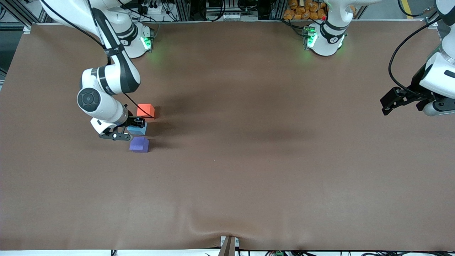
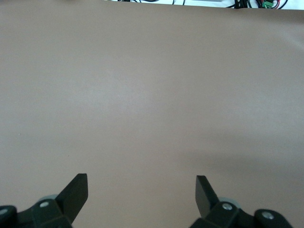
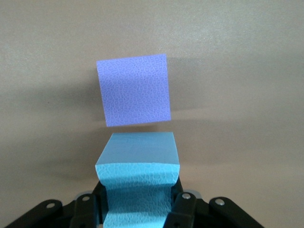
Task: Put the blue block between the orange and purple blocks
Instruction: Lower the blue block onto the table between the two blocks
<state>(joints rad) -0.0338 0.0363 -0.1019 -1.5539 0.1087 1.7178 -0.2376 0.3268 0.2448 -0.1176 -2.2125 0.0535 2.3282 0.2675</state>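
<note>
Brown table [image 1: 249, 177], and the blue block [image 1: 139, 129] is clamped in the right gripper [image 1: 137, 125] between the orange block [image 1: 145, 110] and purple block [image 1: 139, 145], so release looks next, while the left gripper [image 1: 391, 103] is parked spread open.

Brown table [image 1: 249, 160]: orange block [image 1: 145, 110], purple block [image 1: 139, 145] resting on it.

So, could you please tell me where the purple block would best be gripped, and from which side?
Take the purple block from above, jaws across the two flat faces that look toward the arms' ends of the table. The blue block, held by the right gripper, sits close beside its remaining face, leaving little room there. The left gripper waits open.
</note>
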